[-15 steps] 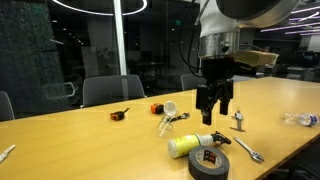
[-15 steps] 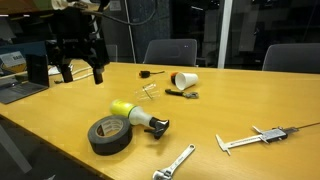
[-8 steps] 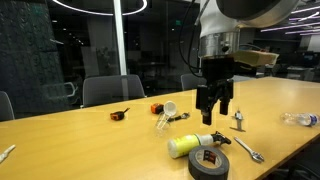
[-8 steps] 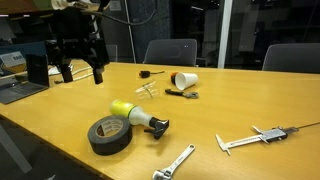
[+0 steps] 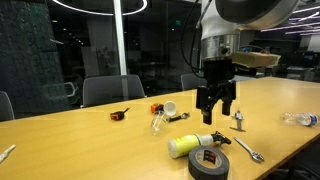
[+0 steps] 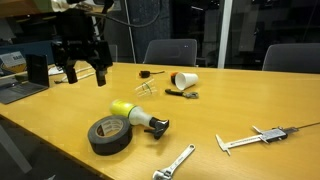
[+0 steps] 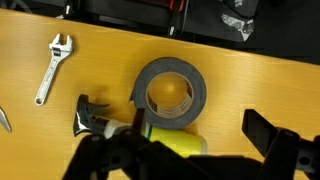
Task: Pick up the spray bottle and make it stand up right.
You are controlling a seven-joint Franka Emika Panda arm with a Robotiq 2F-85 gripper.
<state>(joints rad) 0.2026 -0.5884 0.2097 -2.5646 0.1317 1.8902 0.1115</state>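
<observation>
The spray bottle [image 5: 188, 146], yellow-green with a dark-and-white trigger head, lies on its side on the wooden table, right beside a flat black tape roll [image 5: 208, 163]. Both exterior views show it [image 6: 127, 111]. In the wrist view its yellow body [image 7: 172, 142] lies just below the tape roll [image 7: 170, 92], partly hidden by my fingers. My gripper [image 5: 215, 110] hangs open and empty above the table, behind the bottle and apart from it. It also shows in an exterior view [image 6: 85, 74] and in the wrist view [image 7: 185, 152].
A wrench [image 6: 175, 162], a caliper [image 6: 255, 138], a white cup [image 6: 183, 80] and small parts lie around. A clear plastic bottle [image 5: 300, 119] lies at the far end. A laptop [image 6: 15, 88] sits at the table's edge. Chairs [image 5: 112, 90] stand behind the table.
My gripper has shifted slightly sideways toward the bottle while staying open. The bottle and the tape roll have not moved.
</observation>
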